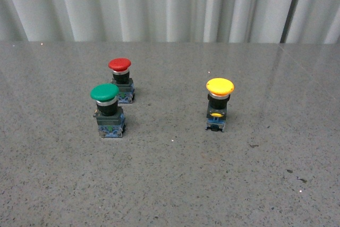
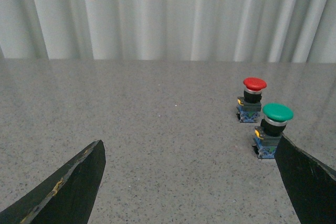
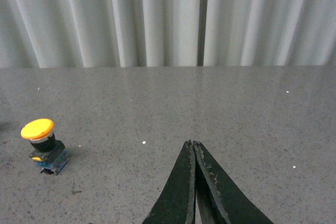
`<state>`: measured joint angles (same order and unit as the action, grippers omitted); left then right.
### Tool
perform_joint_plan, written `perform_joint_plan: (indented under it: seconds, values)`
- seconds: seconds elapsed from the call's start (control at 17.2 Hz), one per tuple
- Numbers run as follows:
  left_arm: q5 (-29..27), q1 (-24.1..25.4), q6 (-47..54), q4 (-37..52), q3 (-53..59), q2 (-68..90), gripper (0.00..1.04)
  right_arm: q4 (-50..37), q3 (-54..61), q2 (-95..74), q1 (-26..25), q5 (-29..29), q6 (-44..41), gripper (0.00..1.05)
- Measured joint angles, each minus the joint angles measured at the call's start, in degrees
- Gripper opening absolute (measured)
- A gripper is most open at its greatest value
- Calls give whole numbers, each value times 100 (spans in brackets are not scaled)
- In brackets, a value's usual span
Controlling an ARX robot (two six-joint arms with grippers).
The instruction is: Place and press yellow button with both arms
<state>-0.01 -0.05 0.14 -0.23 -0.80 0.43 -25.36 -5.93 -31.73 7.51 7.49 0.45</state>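
On the grey bench (image 1: 175, 184) we count three push buttons and two pincers. Our left pincer (image 2: 189, 182) is spread wide and holds nothing; our right pincer (image 3: 193, 148) is pressed closed, also holding nothing. One yellow button (image 1: 219, 103) stands upright, well apart from one green button (image 1: 107, 109) and one red button (image 1: 120, 79), which stand near each other.
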Motion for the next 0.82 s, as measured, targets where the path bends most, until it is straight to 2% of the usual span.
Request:
perform_joint_plan:
  seconds: [0.23, 0.29, 0.35, 0.41, 0.7, 0.82]
  values:
    - [0, 0, 0, 0, 0, 0, 98, 92, 87, 197, -105, -72, -4, 2]
    - [0, 0, 0, 0, 0, 0, 98, 197, 153, 363, -236, -219, -7, 2]
    - [0, 0, 0, 0, 0, 0, 98, 317, 212, 533, -612, -662, -9, 2]
    - [-7, 0, 0, 0, 0, 0, 98, 402, 254, 667, -787, -680, -7, 2]
    - [-2, 0, 0, 0, 0, 0, 98, 754, 527, 1333, -752, -748, -9, 2]
    - [0, 0, 0, 0, 0, 0, 98, 1167, 527, 1801, -752, -750, -9, 2]
